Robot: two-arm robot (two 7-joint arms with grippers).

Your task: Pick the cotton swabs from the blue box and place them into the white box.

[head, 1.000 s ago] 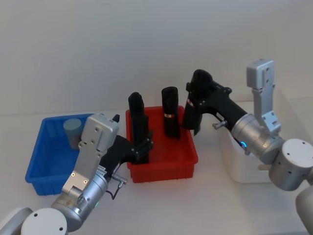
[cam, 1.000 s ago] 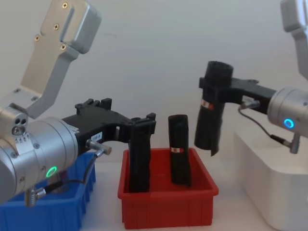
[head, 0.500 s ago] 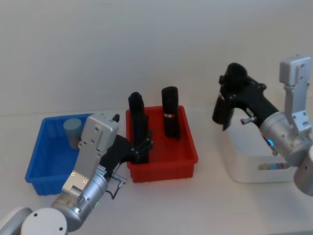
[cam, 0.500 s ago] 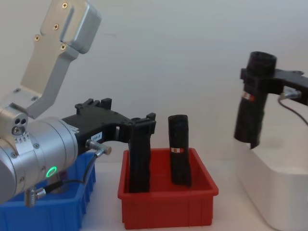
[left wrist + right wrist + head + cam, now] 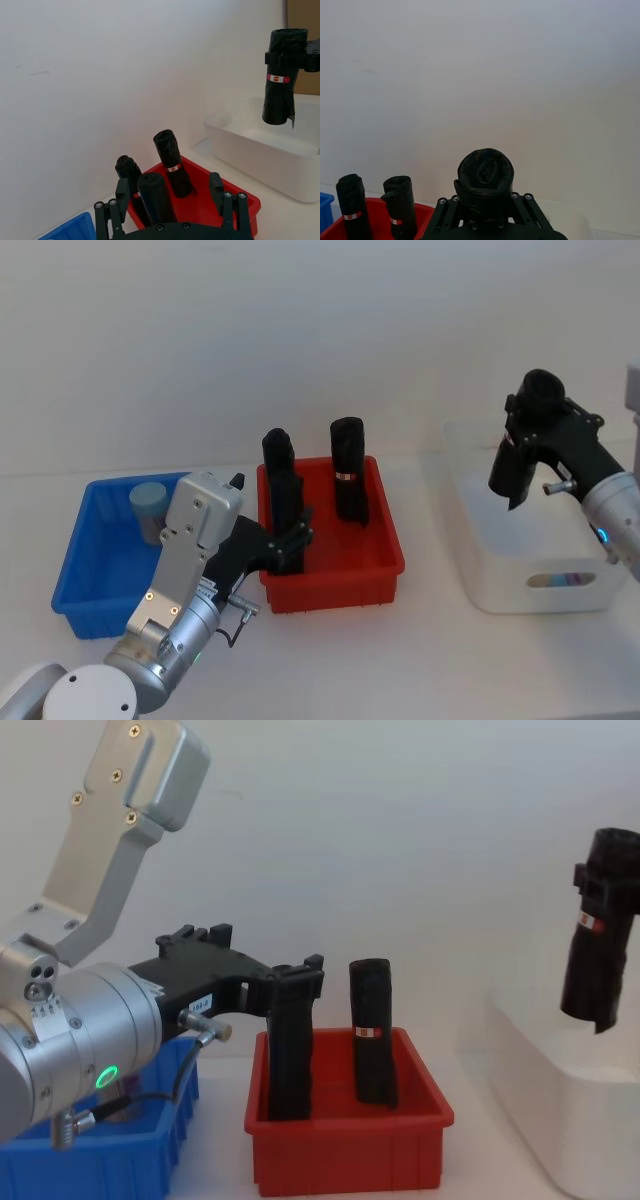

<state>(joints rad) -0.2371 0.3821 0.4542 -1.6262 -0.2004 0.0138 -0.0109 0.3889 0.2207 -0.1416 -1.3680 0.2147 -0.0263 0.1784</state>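
One cotton swabs jar point(image 5: 149, 508) with a pale blue lid stands in the far part of the blue box point(image 5: 88, 585) at the left. My right gripper point(image 5: 532, 436) is shut on a black roll with a red-and-white band point(image 5: 598, 933), holding it upright in the air above the white box point(image 5: 520, 585) at the right. The right wrist view looks onto the top of that roll point(image 5: 484, 174). My left gripper point(image 5: 293, 537) is above the red bin point(image 5: 335, 585). It is open, with a black roll point(image 5: 156, 197) between its fingers point(image 5: 230, 206).
The red bin stands between the blue and white boxes. It also holds an upright black roll point(image 5: 348, 481) at its far side and one more point(image 5: 128, 171) beside the left gripper. The tabletop in front of the bins is bare.
My right gripper has carried its black roll to the right, from over the red bin's far right corner to above the white box. The left arm has not moved.
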